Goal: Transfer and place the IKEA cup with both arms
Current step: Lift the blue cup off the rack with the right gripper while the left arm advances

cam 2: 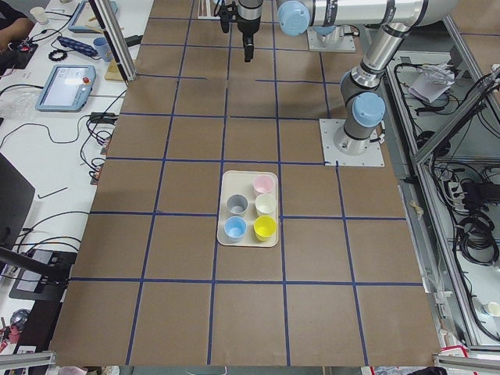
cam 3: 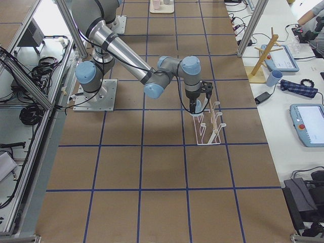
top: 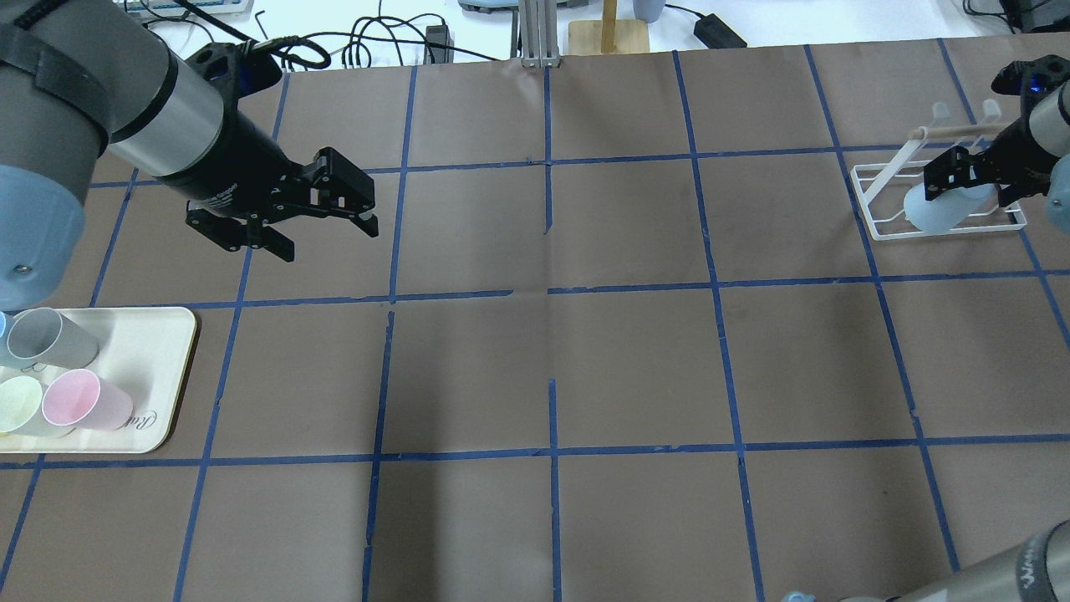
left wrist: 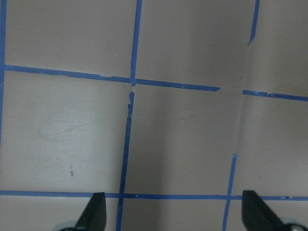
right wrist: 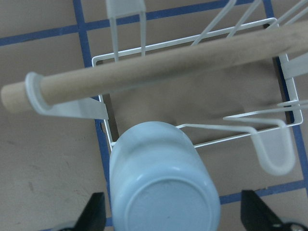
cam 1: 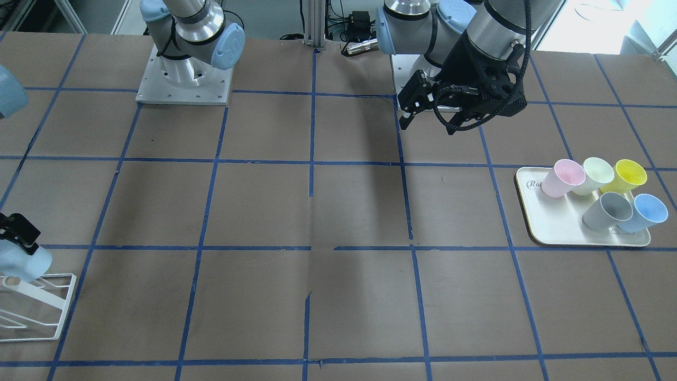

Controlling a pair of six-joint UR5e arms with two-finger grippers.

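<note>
Picking from the rack, by the look of it: the first step of the transfer, just before the grasp.

- Table (cam 1: 338,211): brown surface with a blue tape grid.
- Right arm (cam 3: 126,50): reaches out over the white wire drying rack (top: 878,230) at its own end of the table.
- Left arm (top: 125,109): hangs above bare table, near the cream tray (cam 1: 555,233) but not over it.
- Tray: carries five cups, among them a second blue cup (cam 1: 646,211) and a grey cup (cam 1: 608,211).
- Rack: wooden dowel (right wrist: 168,67) runs across its top.
- IKEA cup (right wrist: 163,183): pale blue, base turned up towards the wrist camera, tilted, at the rack's near edge below the dowel. Whether it sits on a prong cannot be told.
- Right gripper (right wrist: 173,214): jaws wide, astride the cup, with a clear gap on one side, so not clamping.
- Left gripper (left wrist: 173,214): jaws wide, empty, only table beneath.

Next move, as a judgement: the right gripper must close on the cup and take it off the rack without catching the dowel. The cup looks light and easily knocked.
</note>
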